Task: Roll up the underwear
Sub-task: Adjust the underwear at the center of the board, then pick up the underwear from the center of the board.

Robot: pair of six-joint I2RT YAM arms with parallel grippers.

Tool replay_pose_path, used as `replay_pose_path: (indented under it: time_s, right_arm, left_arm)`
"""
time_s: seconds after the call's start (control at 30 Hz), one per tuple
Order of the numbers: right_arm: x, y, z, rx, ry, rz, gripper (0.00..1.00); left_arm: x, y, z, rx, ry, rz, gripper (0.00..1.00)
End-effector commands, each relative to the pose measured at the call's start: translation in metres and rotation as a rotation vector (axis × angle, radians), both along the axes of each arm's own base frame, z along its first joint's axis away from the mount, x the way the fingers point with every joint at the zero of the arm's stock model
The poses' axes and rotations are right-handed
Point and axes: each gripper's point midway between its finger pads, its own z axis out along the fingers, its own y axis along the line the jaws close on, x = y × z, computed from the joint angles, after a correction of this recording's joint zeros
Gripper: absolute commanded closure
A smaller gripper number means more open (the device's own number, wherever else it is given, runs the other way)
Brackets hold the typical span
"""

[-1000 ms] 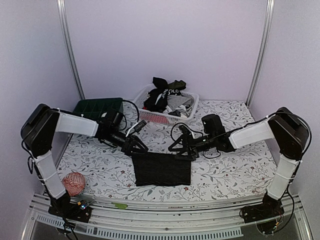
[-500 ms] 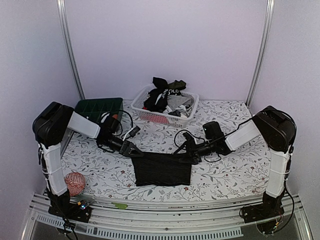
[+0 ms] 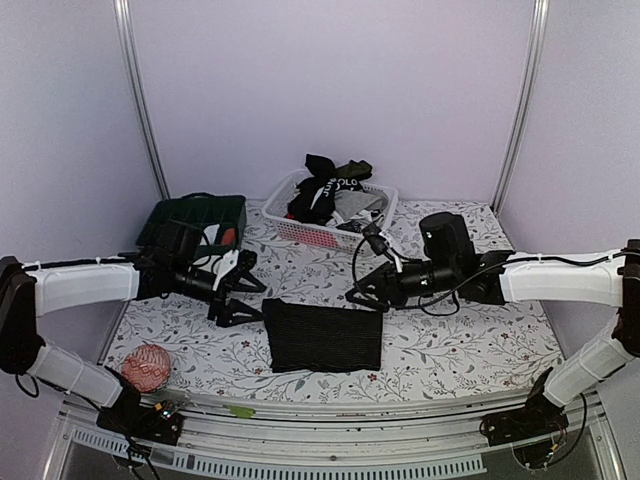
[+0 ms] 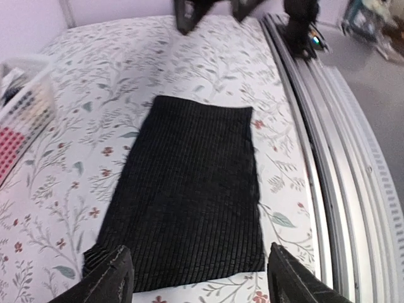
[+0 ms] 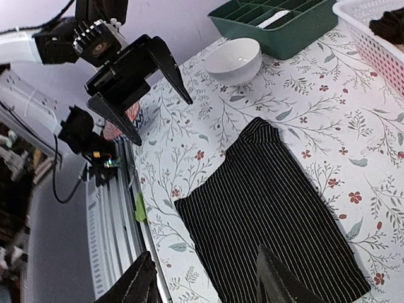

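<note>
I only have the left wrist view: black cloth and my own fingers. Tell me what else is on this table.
Observer: A white bowl stands beside a green tray, far left.
Operator: Report what the basket holds.
Observer: The white basket is heaped with garments, mostly black.
Operator: Now check the near-left corner.
Observer: A red yarn ball lies there on its own.
</note>
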Motion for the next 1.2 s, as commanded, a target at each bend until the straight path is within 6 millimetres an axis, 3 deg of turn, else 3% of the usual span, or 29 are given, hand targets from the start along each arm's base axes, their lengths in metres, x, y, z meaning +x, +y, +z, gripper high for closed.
replay_pose_path:
  time_s: [0.0,0.17,0.3,0.7,0.9,1.17]
  right_arm:
    - [-0.027,-0.018,-0.058,-0.307,-0.269,0.104,0.5]
    - [-0.061,-0.018,-0.088,-0.425,-0.375,0.215,0.63]
    - [-0.082,-0.026,-0.115,-0.525,-0.407,0.279,0.68]
    - [-0.093,-0.044,-0.157,-0.688,-0.476,0.327,0.75]
    - [-0.082,-0.047,-0.16,-0.726,-0.512,0.281,0.75]
    - [-0.088,-0.048,-0.14,-0.668,-0.529,0.274,0.72]
  left_arm:
    - [-0.045,-0.004,-0.044,0.182,-0.249,-0.149,0.29]
    - [-0.077,-0.013,-0.068,0.255,-0.371,-0.215,0.35]
    - [-0.081,-0.015,-0.075,0.285,-0.394,-0.234,0.37]
    - [-0.088,-0.015,-0.073,0.272,-0.388,-0.263,0.41]
    - [-0.089,-0.015,-0.073,0.269,-0.379,-0.266,0.42]
    - [-0.09,-0.017,-0.07,0.257,-0.39,-0.279,0.43]
